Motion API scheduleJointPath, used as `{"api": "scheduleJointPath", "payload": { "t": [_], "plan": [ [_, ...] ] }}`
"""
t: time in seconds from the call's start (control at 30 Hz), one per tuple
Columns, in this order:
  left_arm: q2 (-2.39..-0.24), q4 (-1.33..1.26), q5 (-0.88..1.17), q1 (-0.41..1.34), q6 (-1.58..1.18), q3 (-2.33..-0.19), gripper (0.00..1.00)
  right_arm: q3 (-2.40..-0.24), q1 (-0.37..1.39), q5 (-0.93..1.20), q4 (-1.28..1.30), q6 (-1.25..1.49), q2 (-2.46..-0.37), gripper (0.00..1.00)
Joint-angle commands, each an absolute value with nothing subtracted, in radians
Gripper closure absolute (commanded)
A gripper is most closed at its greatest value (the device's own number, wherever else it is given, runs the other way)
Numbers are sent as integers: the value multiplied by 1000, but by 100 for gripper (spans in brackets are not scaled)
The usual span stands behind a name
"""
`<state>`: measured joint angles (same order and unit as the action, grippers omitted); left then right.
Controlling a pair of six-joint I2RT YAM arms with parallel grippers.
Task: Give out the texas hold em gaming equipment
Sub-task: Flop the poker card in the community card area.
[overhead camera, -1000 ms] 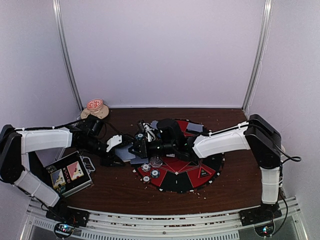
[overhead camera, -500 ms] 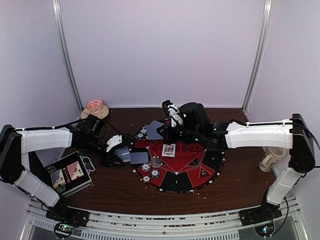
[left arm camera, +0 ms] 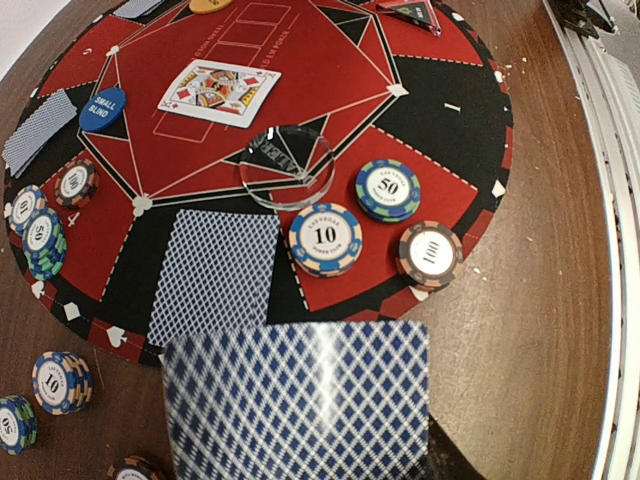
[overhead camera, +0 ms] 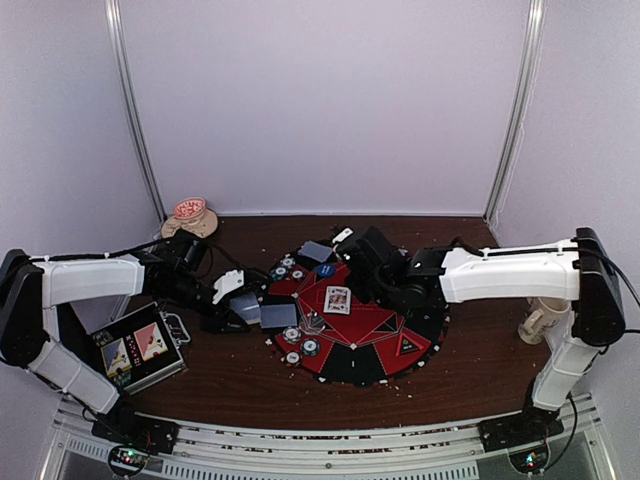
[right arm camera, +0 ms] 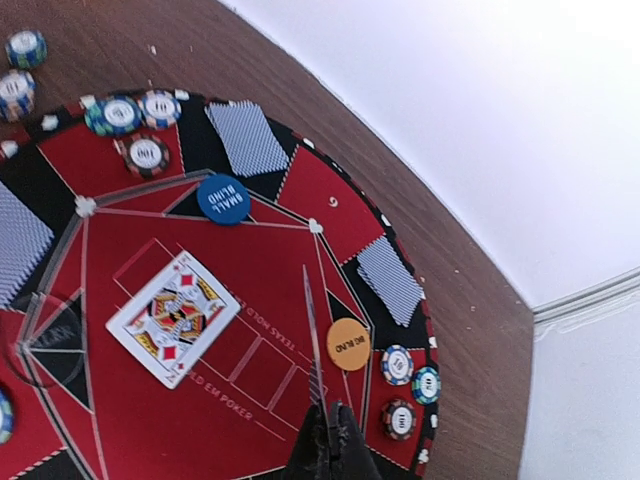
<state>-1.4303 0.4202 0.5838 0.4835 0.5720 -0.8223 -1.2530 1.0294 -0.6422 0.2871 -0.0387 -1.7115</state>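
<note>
mat [overhead camera: 400, 345]: round, red and black, flat on the brown surface [overhead camera: 230, 385] between your two arms.
left hand [overhead camera: 240, 310]: you have it low at the mat's left edge, closed on a deck of cards. The deck's blue diamond back fills the bottom of the wrist view and hides the fingers.
right hand [right arm camera: 328, 445]: your fingers are pressed tight together, pinching an edge-on card [right arm camera: 312, 340] that stands upright over the mat's red middle.
face-up card [left arm camera: 220, 92]: a diamond court card, lying flat in the red centre.
small blind [right arm camera: 222, 198]: blue button on the mat, near the face-up card but apart from it.
big blind [right arm camera: 348, 344]: orange button on the mat, with three chips near it at the rim.
puck [left arm camera: 287, 165]: clear disc lying between the face-up card and your left hand's nearest chips.
10 chip [left arm camera: 325, 239], 50 chip [left arm camera: 388, 189], 100 chip [left arm camera: 430, 254]: each lies flat and single on the mat, close together but not touching.
face-down card [left arm camera: 215, 275]: on a black section just beside the 10 chip, its near end hidden behind the deck.
rim card [right arm camera: 247, 137]: face down on a black rim section, with chips just beside it.
loose chips [left arm camera: 62, 382]: a short stack on the bare surface, just off the mat's edge.
mug [overhead camera: 543, 318]: beside your right arm, well clear of the mat.
case [overhead camera: 135, 350]: under your left arm, at the surface's near left.
</note>
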Motion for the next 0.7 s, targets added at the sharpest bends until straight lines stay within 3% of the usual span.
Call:
{"api": "scheduleJointPath", "payload": {
  "t": [0.0,0.23,0.67],
  "plan": [
    [-1417,402,606,484,582,-830,54,-1301,1052,-893,376,-201,-1843,100],
    [-1415,402,607,485,583,-828,54,-1317,1053,-921,294,-342,-1949,100],
    [-1408,400,607,483,584,-827,54,-1202,979,-659,25,-562,-1928,100]
  ]
}}
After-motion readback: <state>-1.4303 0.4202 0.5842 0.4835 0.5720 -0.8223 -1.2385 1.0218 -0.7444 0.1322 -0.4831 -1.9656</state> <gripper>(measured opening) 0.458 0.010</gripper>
